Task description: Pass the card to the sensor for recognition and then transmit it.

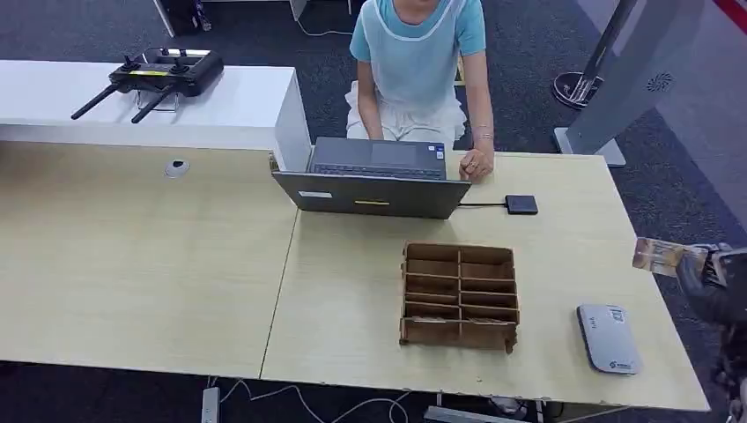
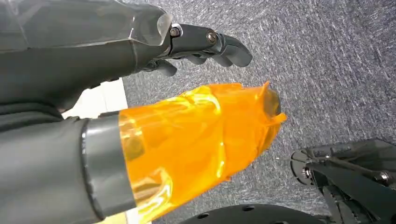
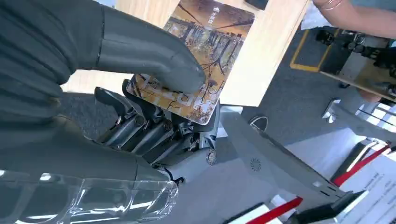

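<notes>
My right hand (image 1: pixel 709 273) hangs just past the table's right edge and pinches a card (image 1: pixel 659 256) printed with a brown landscape; in the right wrist view the thumb (image 3: pixel 154 58) presses the card (image 3: pixel 212 42) onto the dark fingers (image 3: pixel 154 126). The grey card sensor (image 1: pixel 608 337) lies flat on the table near the front right corner, below and left of the card. My left hand (image 2: pixel 201 44) hangs over grey carpet, its fingers curled with nothing in them and its thumb wrapped in orange film (image 2: pixel 196 140).
A brown cardboard divider box (image 1: pixel 459 296) stands mid-table. Behind it an open laptop (image 1: pixel 374 181) faces a seated person whose hand (image 1: pixel 476 165) rests by it, with a small black device (image 1: pixel 521 204) on a cable. A white counter (image 1: pixel 238 106) carries a black controller (image 1: pixel 163 75).
</notes>
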Controlling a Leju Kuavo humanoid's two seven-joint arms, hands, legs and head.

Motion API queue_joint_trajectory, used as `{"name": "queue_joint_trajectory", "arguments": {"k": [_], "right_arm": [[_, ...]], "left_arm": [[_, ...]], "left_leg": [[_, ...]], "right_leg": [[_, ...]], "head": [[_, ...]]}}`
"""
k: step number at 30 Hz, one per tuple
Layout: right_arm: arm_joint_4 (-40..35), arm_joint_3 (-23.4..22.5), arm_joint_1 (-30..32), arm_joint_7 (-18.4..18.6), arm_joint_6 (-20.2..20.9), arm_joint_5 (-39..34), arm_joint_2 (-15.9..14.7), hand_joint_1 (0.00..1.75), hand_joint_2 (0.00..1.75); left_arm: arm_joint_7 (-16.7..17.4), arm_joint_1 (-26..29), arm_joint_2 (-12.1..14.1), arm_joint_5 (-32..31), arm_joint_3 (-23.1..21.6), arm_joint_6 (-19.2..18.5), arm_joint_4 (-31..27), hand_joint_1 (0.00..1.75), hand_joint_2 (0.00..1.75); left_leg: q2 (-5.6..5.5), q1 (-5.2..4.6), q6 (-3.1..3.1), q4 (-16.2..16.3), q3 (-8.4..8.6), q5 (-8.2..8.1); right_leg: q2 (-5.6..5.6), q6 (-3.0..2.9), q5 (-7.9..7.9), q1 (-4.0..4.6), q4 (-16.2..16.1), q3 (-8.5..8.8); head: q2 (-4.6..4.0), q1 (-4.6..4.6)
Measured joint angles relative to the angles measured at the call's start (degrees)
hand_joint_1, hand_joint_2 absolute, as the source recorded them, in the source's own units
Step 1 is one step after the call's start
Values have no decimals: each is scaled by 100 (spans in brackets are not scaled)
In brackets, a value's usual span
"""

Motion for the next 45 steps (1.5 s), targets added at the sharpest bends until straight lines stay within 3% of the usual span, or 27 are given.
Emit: {"name": "queue_joint_trajectory", "arguments": {"k": [7,14,17,23,27,35,45], "right_arm": [[13,776,-1093,357,-647,1828,-453,175,175],[240,2191,-2566,480,-1210,3933,-813,175,175],[476,2718,-3139,601,-1237,4316,-824,175,175],[861,3302,-3756,701,-1217,4573,-819,175,175],[1316,3836,-4328,789,-1250,5241,-671,175,175],[2090,4778,-5067,1019,-1237,5805,-183,175,175],[2695,5128,-5346,1043,-1189,5879,223,175,175]], "left_arm": [[4,-67,22,-107,-79,-15,2,0,0],[2,-126,35,-424,-243,-103,35,0,0],[0,-154,52,-536,-245,-116,35,0,0],[-7,-166,72,-662,-245,-118,35,0,0],[-7,-187,79,-846,-245,-151,35,0,0],[-11,-208,79,-946,-247,-190,35,0,0],[-7,-211,81,-1062,-247,-219,35,0,0]], "left_leg": [[23,-1,2,0,1,3],[21,-1,5,0,2,14],[20,-1,4,0,3,15],[6,-2,7,1,-10,16],[12,-1,7,0,-7,16],[2,1,5,1,-6,25],[2,0,6,2,-8,25]], "right_leg": [[22,3,10,-1,5,-5],[19,1,21,-1,10,-7],[19,1,21,0,10,-7],[5,1,21,-1,10,-8],[14,-1,23,0,10,-9],[2,-1,23,1,11,-11],[2,-1,24,1,9,-10]], "head": [[2,0],[0,-2],[0,0],[2,0],[0,2],[0,2],[0,0]]}}
